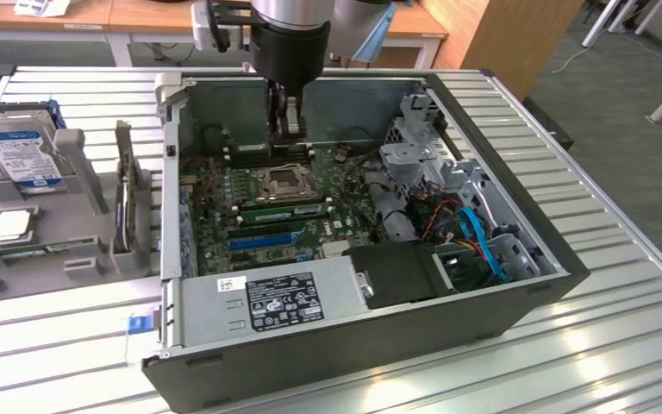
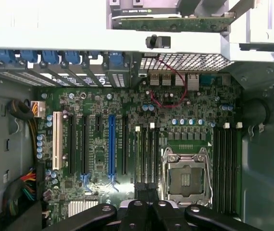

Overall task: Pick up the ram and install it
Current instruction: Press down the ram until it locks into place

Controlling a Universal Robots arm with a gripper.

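The ram [image 1: 273, 210] is a narrow green stick lying in a black memory slot just beside the CPU socket [image 1: 282, 181], on the side nearer the exterior camera. In the wrist view the ram [image 2: 139, 154] runs along the slot between white clips, beside the CPU socket [image 2: 185, 178]. My gripper [image 1: 290, 128] hangs inside the open computer case [image 1: 561, 267], raised above the motherboard and apart from the ram. The gripper [image 2: 145, 191] is in line with that slot, its black fingers [image 2: 137, 208] drawn together with nothing visible between them.
A long blue motherboard slot [image 2: 111, 144] lies beside the black slots. A grey power supply [image 1: 273, 302] and blue cables [image 1: 486, 246] fill the case's near side. On the exterior view's left, a grey holder [image 1: 78, 250] carries a blue-labelled hard drive [image 1: 21, 151] and an upright card [image 1: 124, 194].
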